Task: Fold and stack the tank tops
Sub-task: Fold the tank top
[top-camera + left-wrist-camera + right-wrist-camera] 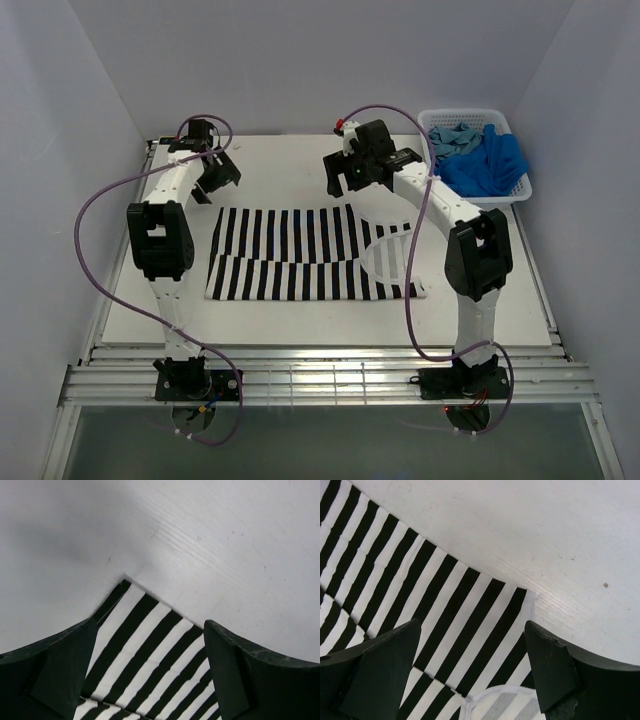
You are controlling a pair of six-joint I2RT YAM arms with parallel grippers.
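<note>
Above the striped top point(300, 255) on the table point(290, 165), left gripper point(150, 624) and right gripper point(472, 624) hang wide open over its far corners; each should pinch squarely for an even fold, blue tops point(490, 160) lying in the basket point(470, 113).

1. No writing, label, brand, number or sign can be read in any of the three views.
2. The striped tank top point(300, 250) shows only plain black and white bands. No printed word or tag is legible on it, even close up in the wrist views.
3. The white lattice basket point(470, 113) shows no marking that can be made out.
</note>
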